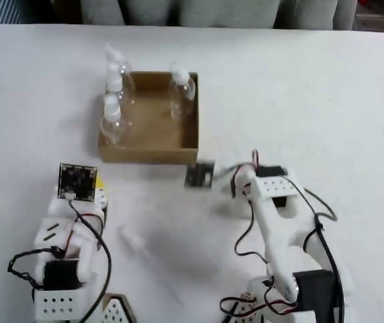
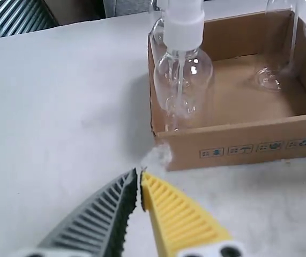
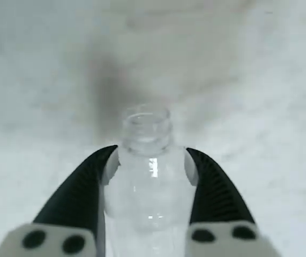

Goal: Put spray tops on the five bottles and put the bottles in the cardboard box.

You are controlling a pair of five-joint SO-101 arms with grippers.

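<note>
Now, nearest the arms, the right tool [image 3: 151,156] is seen clamped on a clear bottle [image 3: 148,187], with its black fingers pressed against the bottle's shoulders on either side. The neck [image 3: 146,124] is open, and no spray top has been fitted to it. The bottle is held outside the cardboard box, over the bench [image 3: 238,64]. Whether it is standing on the bench or lifted off it cannot be told.

On the other side, the left tool [image 2: 140,181] is pressed together, grey finger against yellow, and nothing can be made out pinched between them. It is placed over the bench just short of the near corner of the cardboard box [image 2: 238,151]. A small whitish thing [image 2: 159,155] is caught just beyond its tips, against the box wall, but it is too blurred to be named.

Further off, four bottles [image 1: 111,116] are counted standing upright in the box. Three are set along one side wall and one in the far corner opposite. Each is capped with a white spray top [image 2: 184,24].

So four of the five are judged done, and the capping of the fifth is the step in hand. For the next move, a loose top is needed. The left tool will have to be spread to take one, and its tube lowered straight into the open neck. Meanwhile the bottle must be kept upright and steady by the right tool. Only once the top is seated can the bottle be carried to the bare floor of the box.
</note>
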